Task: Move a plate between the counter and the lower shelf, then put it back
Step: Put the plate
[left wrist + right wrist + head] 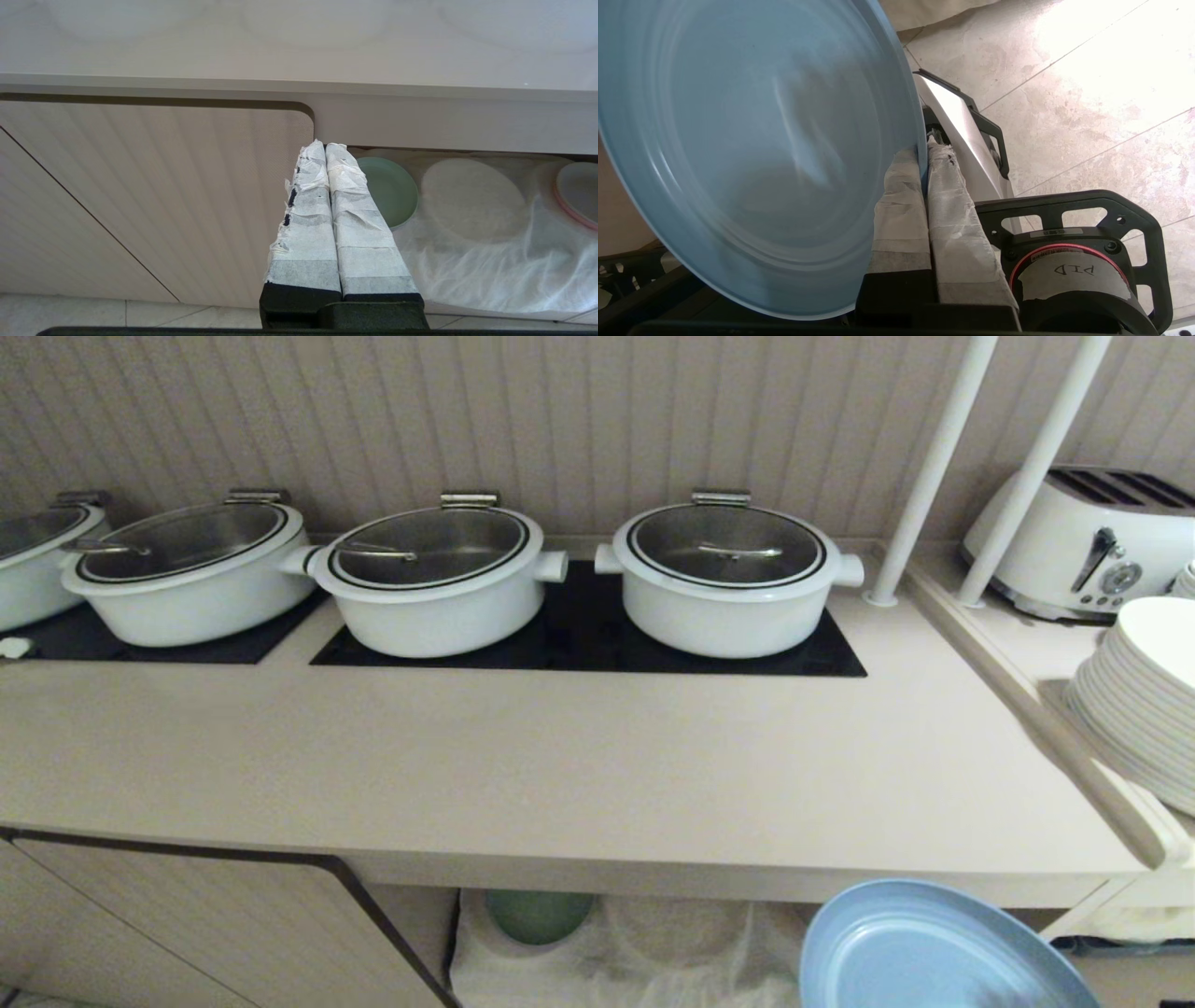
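With the right hand [924,163] clenched on just the rim of the plate [924,947], lower right of the head view below the tabletop [560,775] edge, risk is it pivots or slips out, or clips the front edge going up. Left hand [325,149] clenched on nothing, parked.

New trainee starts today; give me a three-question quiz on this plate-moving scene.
1. True or false: the right gripper is shut on the rim of the plate.
2. How many pots stand in full view on the hob nearest the toaster?
3. What colour is the uncovered dish on the shelf nearest the left gripper? A) green B) red C) black

Key: 1 true; 2 two; 3 A
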`<state>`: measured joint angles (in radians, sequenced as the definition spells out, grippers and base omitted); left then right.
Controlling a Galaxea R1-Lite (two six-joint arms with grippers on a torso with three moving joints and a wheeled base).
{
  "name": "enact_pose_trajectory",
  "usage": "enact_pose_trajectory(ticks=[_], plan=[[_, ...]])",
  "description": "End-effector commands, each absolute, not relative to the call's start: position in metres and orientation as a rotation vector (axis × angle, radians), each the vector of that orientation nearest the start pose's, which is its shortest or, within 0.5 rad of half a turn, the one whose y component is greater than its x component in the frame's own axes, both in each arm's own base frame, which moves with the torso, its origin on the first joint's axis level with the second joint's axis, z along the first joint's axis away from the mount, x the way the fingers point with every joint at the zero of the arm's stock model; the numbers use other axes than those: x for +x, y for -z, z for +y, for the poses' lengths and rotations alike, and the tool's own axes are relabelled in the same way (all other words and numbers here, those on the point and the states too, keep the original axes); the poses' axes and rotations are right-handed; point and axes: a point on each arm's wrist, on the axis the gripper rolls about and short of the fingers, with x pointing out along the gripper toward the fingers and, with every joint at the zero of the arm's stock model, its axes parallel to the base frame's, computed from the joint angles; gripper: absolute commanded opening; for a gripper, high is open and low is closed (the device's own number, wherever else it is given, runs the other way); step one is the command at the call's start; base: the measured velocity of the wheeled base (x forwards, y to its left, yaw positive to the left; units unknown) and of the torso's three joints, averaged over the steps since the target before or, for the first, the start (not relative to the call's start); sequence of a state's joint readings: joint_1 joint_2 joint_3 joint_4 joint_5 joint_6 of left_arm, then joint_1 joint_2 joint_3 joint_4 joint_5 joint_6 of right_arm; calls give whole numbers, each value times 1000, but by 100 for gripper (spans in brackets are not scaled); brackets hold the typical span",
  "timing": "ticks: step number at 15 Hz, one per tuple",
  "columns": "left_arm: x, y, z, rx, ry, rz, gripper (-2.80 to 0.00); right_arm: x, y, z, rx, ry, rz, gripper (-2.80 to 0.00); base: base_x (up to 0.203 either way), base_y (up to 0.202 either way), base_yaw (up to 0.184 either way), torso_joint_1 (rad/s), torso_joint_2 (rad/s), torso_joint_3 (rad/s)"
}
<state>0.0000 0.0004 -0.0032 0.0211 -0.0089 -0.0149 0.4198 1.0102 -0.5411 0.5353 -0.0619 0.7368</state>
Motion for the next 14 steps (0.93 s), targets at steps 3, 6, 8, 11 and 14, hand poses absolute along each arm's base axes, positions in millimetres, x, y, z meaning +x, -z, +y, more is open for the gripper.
enact_pose_trajectory(ticks=[3, 6, 8, 11, 14], plan=[[-23, -74, 0, -16, 9, 18, -280, 78, -155, 33, 429, 54, 1045, -280, 0, 0, 0, 0, 0, 0], [-23, -74, 0, -17, 9, 18, -280, 78, -155, 33, 429, 54, 1045, -280, -1, 59, -2, -1, 2, -3], [-23, -74, 0, -17, 9, 18, -280, 78, -155, 33, 428, 53, 1045, -280, 0, 195, -1, -8, 7, 7], [-23, -74, 0, -17, 9, 18, -280, 78, -155, 33, 429, 54, 1046, -280, 0, 194, -2, 6, -1, 3], [-23, -74, 0, -17, 8, 18, -280, 78, -155, 33, 429, 55, 1046, -280, 0, 197, -2, 6, 0, 2]])
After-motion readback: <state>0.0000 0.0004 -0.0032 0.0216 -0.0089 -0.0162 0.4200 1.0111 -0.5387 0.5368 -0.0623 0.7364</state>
